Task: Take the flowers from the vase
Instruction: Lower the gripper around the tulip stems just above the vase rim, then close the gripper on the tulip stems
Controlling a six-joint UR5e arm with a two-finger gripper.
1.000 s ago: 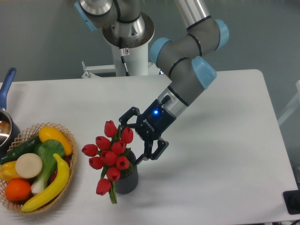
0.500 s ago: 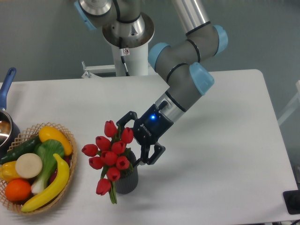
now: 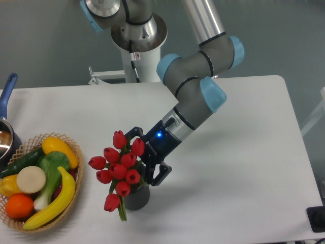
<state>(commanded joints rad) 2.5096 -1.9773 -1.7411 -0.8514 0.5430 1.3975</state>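
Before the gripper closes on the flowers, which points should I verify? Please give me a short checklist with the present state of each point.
1. Gripper open: ok, fingers spread.
2. Gripper at the flowers: ok, right beside the bunch.
3. Stems between the fingers: cannot tell, the buds hide them.
4. Vase upright: ok.
5. Lower finger clear of the vase rim: cannot tell, it is very near.
6. Wicker basket clear of the arm: ok, it stands apart.

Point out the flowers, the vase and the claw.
flowers (image 3: 120, 170): fixed camera, on a red bud in the middle of the bunch.
vase (image 3: 138, 199): fixed camera, on its ribbed dark side.
claw (image 3: 142, 158): fixed camera, midway between the fingertips, beside the bunch.
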